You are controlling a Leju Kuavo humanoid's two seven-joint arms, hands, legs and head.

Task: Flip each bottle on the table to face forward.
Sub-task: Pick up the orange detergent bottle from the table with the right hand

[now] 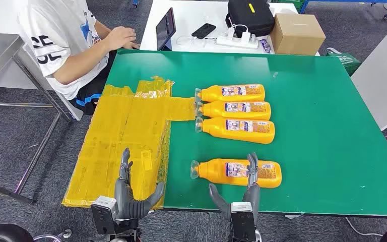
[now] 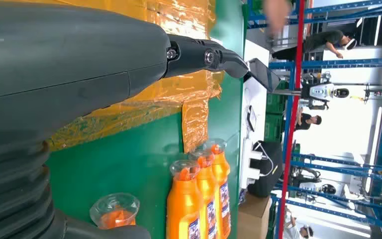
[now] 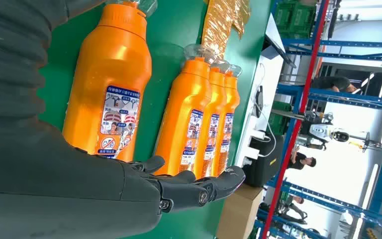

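Observation:
Four orange bottles lie on their sides on the green table (image 1: pixel 322 116), clear caps pointing left. Three lie side by side in a group: the far one (image 1: pixel 232 93), the middle one (image 1: pixel 238 109) and the near one (image 1: pixel 237 129). A fourth bottle (image 1: pixel 238 172) (image 3: pixel 108 84) lies apart near the front edge. My right hand (image 1: pixel 248 194) (image 3: pixel 129 189) is open just in front of that bottle, its fingers reaching up over the bottle's body. My left hand (image 1: pixel 128 194) (image 2: pixel 79 74) is open over the yellow taped sheet (image 1: pixel 126 141), holding nothing.
A person in a white shirt (image 1: pixel 65 35) sits at the table's far left corner. Behind the green table a white table carries a laptop (image 1: pixel 165 29), a black bag (image 1: pixel 249 16), a power strip (image 1: pixel 234 41) and a cardboard box (image 1: pixel 297 33).

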